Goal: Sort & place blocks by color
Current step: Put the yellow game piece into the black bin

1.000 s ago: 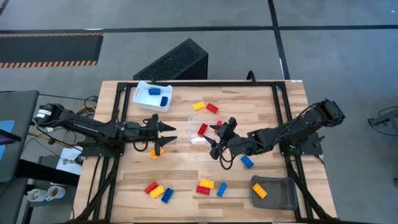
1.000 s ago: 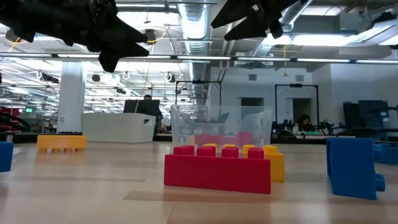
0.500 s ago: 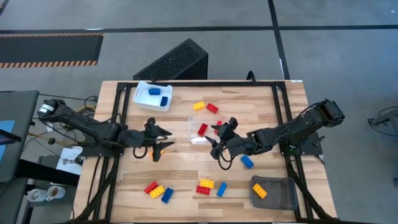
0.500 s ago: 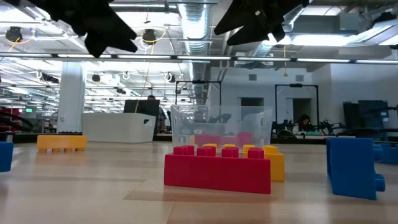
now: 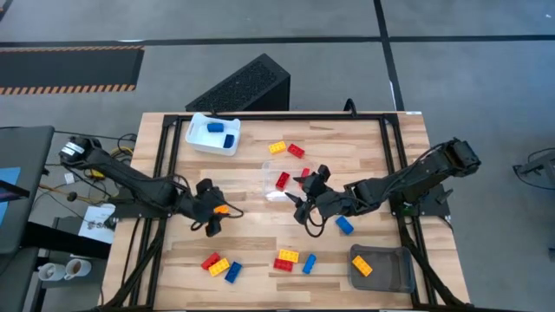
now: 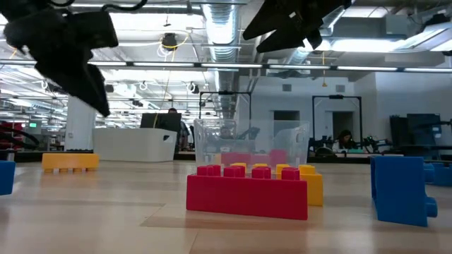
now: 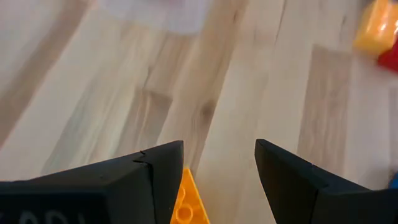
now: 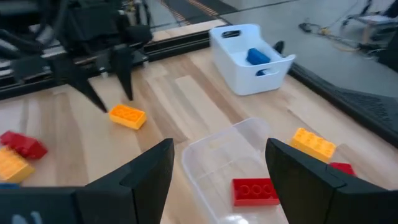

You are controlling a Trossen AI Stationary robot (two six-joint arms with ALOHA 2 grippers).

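Small red, blue and yellow-orange blocks lie scattered on the wooden table (image 5: 260, 234). My left gripper (image 5: 213, 222) is open and points down over an orange block (image 5: 222, 209). In the left wrist view (image 7: 217, 149) that block (image 7: 185, 205) shows low between the fingers, close to one of them, and I see no touch. My right gripper (image 5: 297, 191) is open and empty, hanging beside a clear tray (image 5: 276, 180) that holds a red block (image 5: 283, 180). The right wrist view (image 8: 219, 149) shows the clear tray (image 8: 230, 155), the red block (image 8: 255, 190) and the orange block (image 8: 127, 116).
A white tray (image 5: 213, 133) with blue blocks stands at the far left. A grey tray (image 5: 383, 267) with an orange block stands at the near right. Loose blocks lie far of the clear tray (image 5: 286, 149), near the front edge (image 5: 286, 258), and a blue one (image 5: 344, 225) under my right arm.
My left gripper has moved toward the table's near edge and a little left. It has tipped from pointing level toward the right to pointing down over the orange block, and has come lower.
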